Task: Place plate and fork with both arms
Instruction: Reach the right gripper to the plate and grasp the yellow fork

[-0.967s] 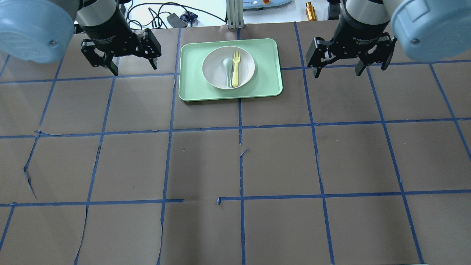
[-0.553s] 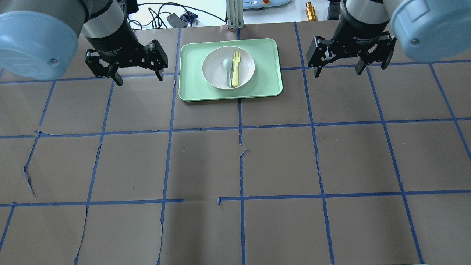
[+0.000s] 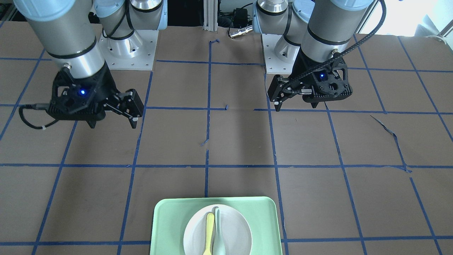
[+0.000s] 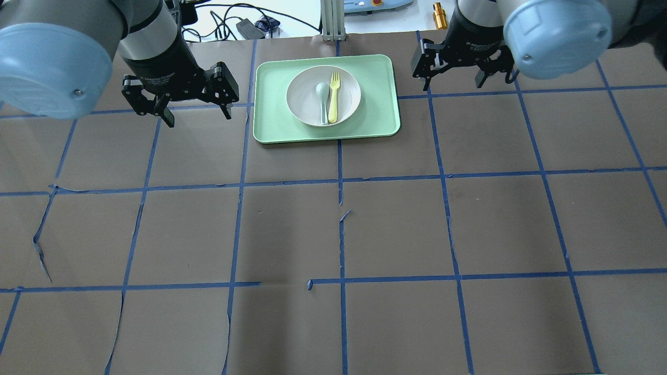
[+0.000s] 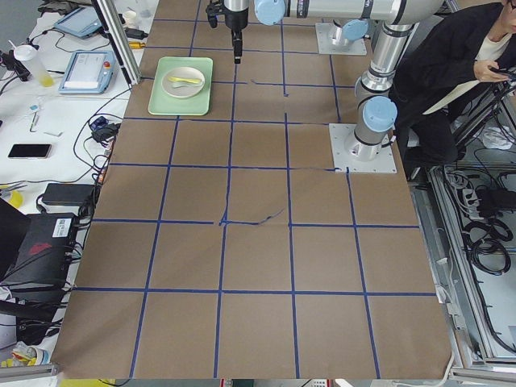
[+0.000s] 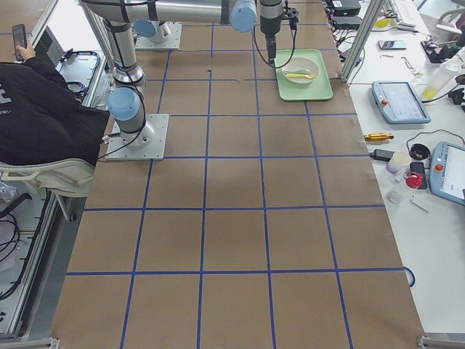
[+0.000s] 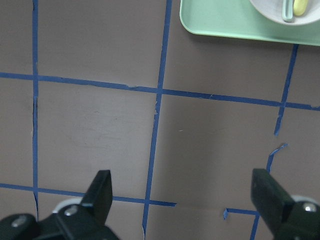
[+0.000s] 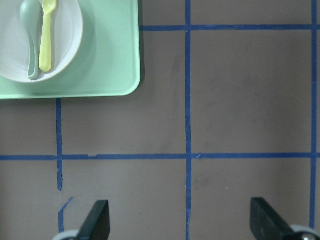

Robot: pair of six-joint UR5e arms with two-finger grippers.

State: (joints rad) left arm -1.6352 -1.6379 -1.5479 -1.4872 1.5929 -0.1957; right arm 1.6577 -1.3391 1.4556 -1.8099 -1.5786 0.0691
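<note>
The off-white plate (image 4: 350,96) sits in the mint-green tray (image 4: 271,125) at the table's far middle. The pale-yellow fork (image 4: 333,96) lies in the plate beside a grey-green spoon (image 4: 323,99). My left gripper (image 4: 199,117) is open and empty above the table, left of the tray. My right gripper (image 4: 452,83) is open and empty, right of the tray. The left wrist view shows the left gripper (image 7: 184,200) with the tray (image 7: 225,25) and plate (image 7: 272,12) at its top right. The right wrist view shows the right gripper (image 8: 181,225), the plate (image 8: 67,42) and the fork (image 8: 46,35) at its top left.
The table is covered in brown paper with a blue tape grid. Cables, a brass part (image 4: 440,15) and a metal post (image 4: 332,21) lie beyond the far edge. A seated person (image 5: 459,72) is beside the robot base.
My left gripper has moved right, toward the tray's left side. My right gripper has moved left and farther back, toward the tray's right side. Both stay open. Plate and fork have not moved.
</note>
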